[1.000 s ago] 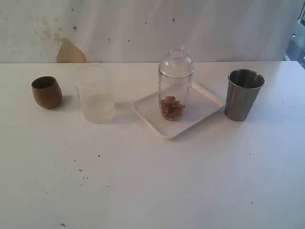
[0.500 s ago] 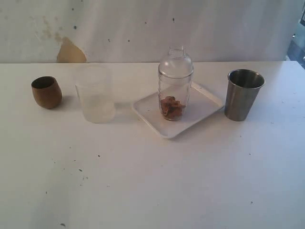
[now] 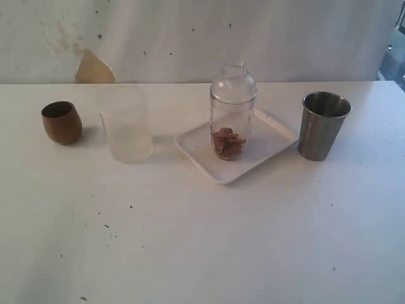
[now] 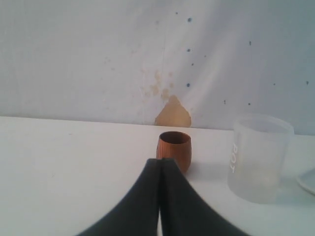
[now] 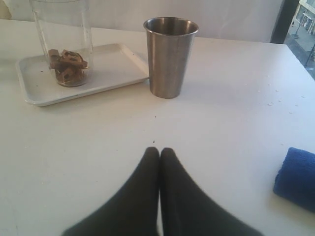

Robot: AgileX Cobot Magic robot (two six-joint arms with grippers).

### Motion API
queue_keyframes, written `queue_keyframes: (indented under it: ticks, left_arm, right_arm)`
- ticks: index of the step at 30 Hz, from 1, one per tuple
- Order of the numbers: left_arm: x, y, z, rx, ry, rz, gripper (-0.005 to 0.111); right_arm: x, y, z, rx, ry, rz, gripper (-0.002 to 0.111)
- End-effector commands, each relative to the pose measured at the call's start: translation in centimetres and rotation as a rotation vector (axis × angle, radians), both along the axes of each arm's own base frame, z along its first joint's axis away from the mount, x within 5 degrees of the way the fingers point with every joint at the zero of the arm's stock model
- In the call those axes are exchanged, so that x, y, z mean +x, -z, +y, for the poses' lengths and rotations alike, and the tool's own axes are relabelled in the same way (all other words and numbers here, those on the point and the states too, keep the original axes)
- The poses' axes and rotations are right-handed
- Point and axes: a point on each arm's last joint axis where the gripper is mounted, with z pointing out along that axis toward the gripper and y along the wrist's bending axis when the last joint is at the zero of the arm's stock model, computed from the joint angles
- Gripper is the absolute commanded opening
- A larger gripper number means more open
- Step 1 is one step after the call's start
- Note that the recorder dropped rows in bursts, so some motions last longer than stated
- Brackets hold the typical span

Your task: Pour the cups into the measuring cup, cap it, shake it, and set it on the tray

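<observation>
Two cups stood well apart on the desk (image 3: 202, 253): the wooden cup (image 3: 61, 122) at the left of the exterior frame and the steel cup (image 3: 323, 125) at the right, just beside a corner of the tray (image 3: 269, 134). A little right of centre, the measuring cup (image 3: 232, 130) stood upright on the tray, with the domed lid (image 3: 233, 82) on top and brown pieces (image 3: 228, 143) heaped at its bottom. A frosted cup (image 3: 126, 130) stood between the wooden cup and the tray, apart from both. Neither arm showed in that frame. The left fingers (image 4: 166, 172) were pressed together with nothing between them, pointing at the wooden cup. The right fingers (image 5: 166, 160) were likewise closed on nothing, well above bare desk and well short of the steel cup, with a blue cloth (image 5: 295, 178) lying off to one side.

Judging by this, the job looked all but done, so the risks were small ones. The measuring cup was tall and narrow, and any sweep by an arm past the tray could have tipped it. If the lid was only resting rather than pressed home, the pieces would have scattered; how firmly it sat could not be told. The steel cup, so near the tray, could have shoved it if bumped. Whether either cup held leftovers could not be seen; if one did, the pour was incomplete
</observation>
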Motion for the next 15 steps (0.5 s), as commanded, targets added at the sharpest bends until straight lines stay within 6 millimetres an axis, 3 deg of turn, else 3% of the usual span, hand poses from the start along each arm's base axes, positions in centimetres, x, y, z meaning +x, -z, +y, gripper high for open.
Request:
queue_keyframes:
  ticks: [1, 5, 15]
  left_arm:
    - [0.0, 0.5, -0.1, -0.007, 0.005, 0.039, 0.000]
    - [-0.1, 1.5, -0.1, -0.004, 0.005, 0.142, 0.000]
    - [-0.1, 1.6, -0.1, 0.020, -0.006, 0.156, 0.000]
  right_arm:
    - [0.0, 0.0, 0.0, 0.000, 0.002, -0.009, 0.000]
    - [0.0, 0.0, 0.0, 0.000, 0.002, -0.009, 0.000]
    - [0.0, 0.0, 0.0, 0.000, 0.002, -0.009, 0.000]
